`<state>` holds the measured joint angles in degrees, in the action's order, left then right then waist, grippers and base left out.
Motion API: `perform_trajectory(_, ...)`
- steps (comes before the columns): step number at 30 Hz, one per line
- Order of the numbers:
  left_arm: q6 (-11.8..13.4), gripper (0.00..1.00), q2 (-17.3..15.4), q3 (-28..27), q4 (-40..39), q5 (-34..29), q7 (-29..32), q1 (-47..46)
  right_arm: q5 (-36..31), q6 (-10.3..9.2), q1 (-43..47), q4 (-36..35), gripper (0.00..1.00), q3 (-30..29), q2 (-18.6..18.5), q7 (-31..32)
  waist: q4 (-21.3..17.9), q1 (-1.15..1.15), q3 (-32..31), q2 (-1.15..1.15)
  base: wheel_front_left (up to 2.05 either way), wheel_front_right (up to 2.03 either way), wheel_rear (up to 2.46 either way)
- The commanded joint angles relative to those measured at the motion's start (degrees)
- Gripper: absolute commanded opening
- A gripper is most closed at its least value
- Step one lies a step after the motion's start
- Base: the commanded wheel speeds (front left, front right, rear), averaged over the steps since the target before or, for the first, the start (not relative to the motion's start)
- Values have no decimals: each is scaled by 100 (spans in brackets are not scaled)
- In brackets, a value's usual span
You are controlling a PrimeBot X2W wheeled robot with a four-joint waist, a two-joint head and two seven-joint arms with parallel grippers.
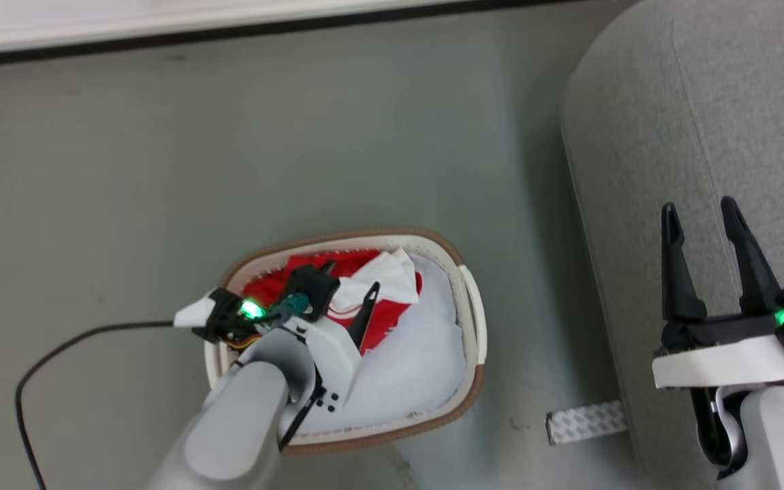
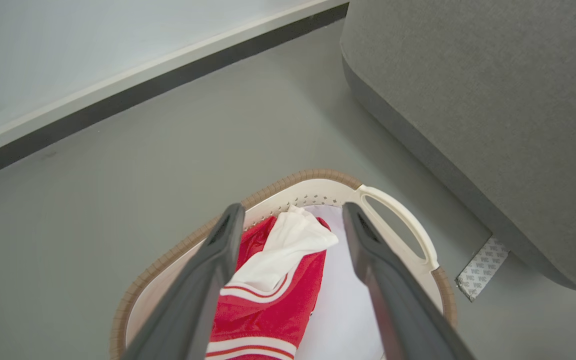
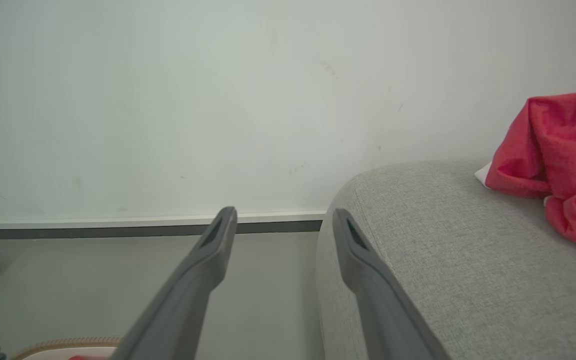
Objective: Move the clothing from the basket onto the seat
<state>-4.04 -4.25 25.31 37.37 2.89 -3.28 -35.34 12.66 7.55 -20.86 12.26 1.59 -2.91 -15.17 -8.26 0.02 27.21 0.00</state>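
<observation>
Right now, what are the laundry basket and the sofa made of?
The laundry basket looks like smooth cream plastic: moulded holes, slight shine, and a brown ribbed rim band. The sofa looks like matte light grey woven fabric: fine grainy weave, soft rounded edges.

1. Left hand (image 2: 293, 210) above the basket (image 2: 318, 176), dark fingers (image 2: 208, 270) spread wide, gripping nothing.
2. Basket oval and cream, with a perforated wall and a brown rim band.
3. In the basket's left half: red clothing (image 2: 273, 305) with a crumpled white panel on top and white stripe trim.
4. To its right: bare pale lining (image 2: 343, 300).
5. Cream side handle (image 2: 403, 220) on the rim's right, towards the grey seat (image 2: 493, 100).
6. Grey floor (image 2: 193, 140) between basket and seat; patterned tape patch (image 2: 483, 267) at the seat's base.
7. Dark skirting (image 2: 168, 86) under a pale wall (image 2: 68, 40) at upper left.
</observation>
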Motion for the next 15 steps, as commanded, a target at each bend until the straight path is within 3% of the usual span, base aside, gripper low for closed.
perform_trajectory(1,-39,100,-86,44,226,-108,145,-208,64,-13,-185,-88,100,39,0,5,-245,-2,478,0,0,0,0)
perform_trajectory(8,-150,100,-262,281,1159,-272,572,-840,222,-13,-447,-295,100,101,1,4,-429,-2,1121,0,0,0,0)
perform_trajectory(15,-74,100,-405,386,1782,-436,612,-1390,325,-13,-608,-439,100,203,1,5,-580,-2,1591,0,0,0,0)
